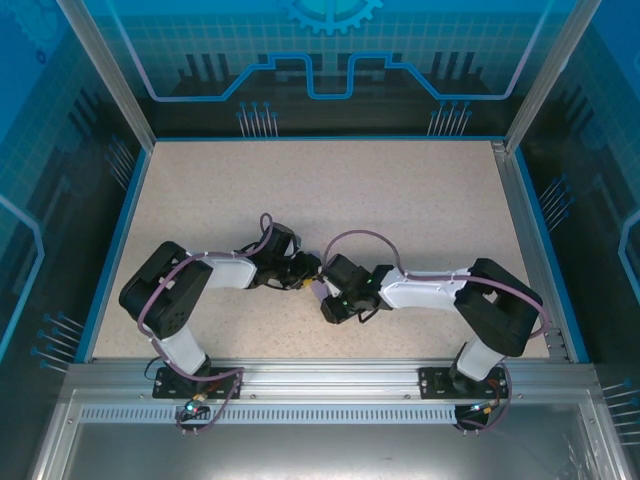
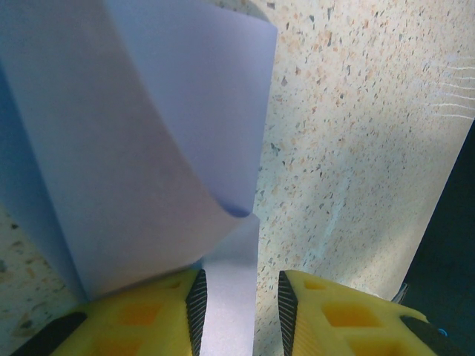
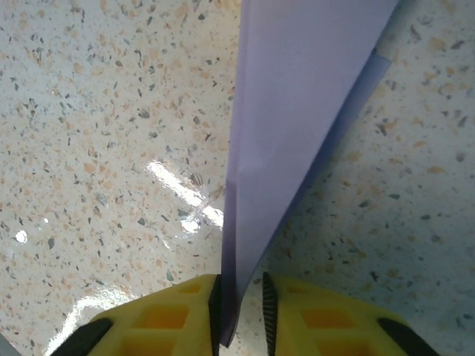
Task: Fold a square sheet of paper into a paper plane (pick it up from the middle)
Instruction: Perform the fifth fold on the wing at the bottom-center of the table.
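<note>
Between the left gripper point(image 1: 303, 272) and the right gripper point(image 1: 330, 298): a pale purple sheet of paper point(image 1: 318, 291), partly folded, seen from above as a small patch where the two sets of fingers almost meet.
Surface: a speckled beige table point(image 1: 400, 200); the paper is over its near middle.
Left gripper point(image 2: 241, 285): yellow fingers partway open. A narrow strip of the paper lies in the gap against one black pad, and bare table shows between the strip and the other pad. Nothing looks pinched.
Paper ahead of the left fingers: a wide flap point(image 2: 148, 148) curls over loosely and covers the tip of one finger.
Right gripper point(image 3: 239, 285): fingers drawn close together, with the folded edge standing between the pads. It touches one pad and leaves a sliver of space by the other. I cannot tell whether it is gripped.
Paper ahead of the right fingers: a long wedge point(image 3: 297, 111) in two layers, widening away from the fingertips, the back layer darker.
</note>
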Available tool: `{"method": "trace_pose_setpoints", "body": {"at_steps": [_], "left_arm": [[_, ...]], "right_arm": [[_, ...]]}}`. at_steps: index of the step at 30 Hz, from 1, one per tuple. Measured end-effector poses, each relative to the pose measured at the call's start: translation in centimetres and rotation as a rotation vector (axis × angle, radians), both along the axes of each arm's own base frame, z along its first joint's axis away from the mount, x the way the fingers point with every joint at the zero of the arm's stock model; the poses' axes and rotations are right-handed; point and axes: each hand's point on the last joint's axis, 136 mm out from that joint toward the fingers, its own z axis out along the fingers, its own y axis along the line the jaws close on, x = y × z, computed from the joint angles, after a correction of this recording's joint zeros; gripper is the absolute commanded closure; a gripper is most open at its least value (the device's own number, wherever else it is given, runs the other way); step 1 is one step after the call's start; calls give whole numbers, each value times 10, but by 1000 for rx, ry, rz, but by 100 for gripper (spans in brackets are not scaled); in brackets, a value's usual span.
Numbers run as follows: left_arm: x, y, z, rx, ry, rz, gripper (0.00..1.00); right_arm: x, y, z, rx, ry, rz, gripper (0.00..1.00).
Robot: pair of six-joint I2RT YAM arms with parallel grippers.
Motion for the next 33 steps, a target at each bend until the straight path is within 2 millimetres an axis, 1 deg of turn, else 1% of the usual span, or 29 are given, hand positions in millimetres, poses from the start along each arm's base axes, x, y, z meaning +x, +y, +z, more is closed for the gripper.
{"method": "trace_pose_setpoints", "body": {"at_steps": [9,13,16,18,21,22,23,25,27,29,31,33], "left_arm": [[1,0,1,-9,15,19,64],[1,-1,1,-17,28,35,64],[1,-3,1,-22,31,46,64],[2,-6,1,-25,28,54,64],[2,-8,1,-35,27,66,64],[2,-8,1,-38,25,68,64],[2,-9,1,-41,26,72,64],[1,-8,1,-43,26,75,64],[1,-8,1,-40,24,77,64],[0,-7,1,-37,23,77,64],[-2,-6,1,-32,24,76,64],[-3,-5,1,-27,26,77,64]], "right_arm": [[5,-7,-4,-51,-65,43,92],[8,-13,-4,-85,-113,91,93],[11,-16,-4,-108,-139,118,91],[11,-17,-4,-114,-145,130,87],[8,-18,-5,-100,-141,127,77],[6,-19,-4,-85,-132,118,72],[2,-21,-4,-64,-118,109,66],[-6,-26,-1,-9,-80,78,59],[-7,-33,5,65,-44,17,51],[-1,-38,14,150,-14,-67,52],[10,-41,24,253,19,-151,52],[20,-42,31,325,49,-215,55]]}}
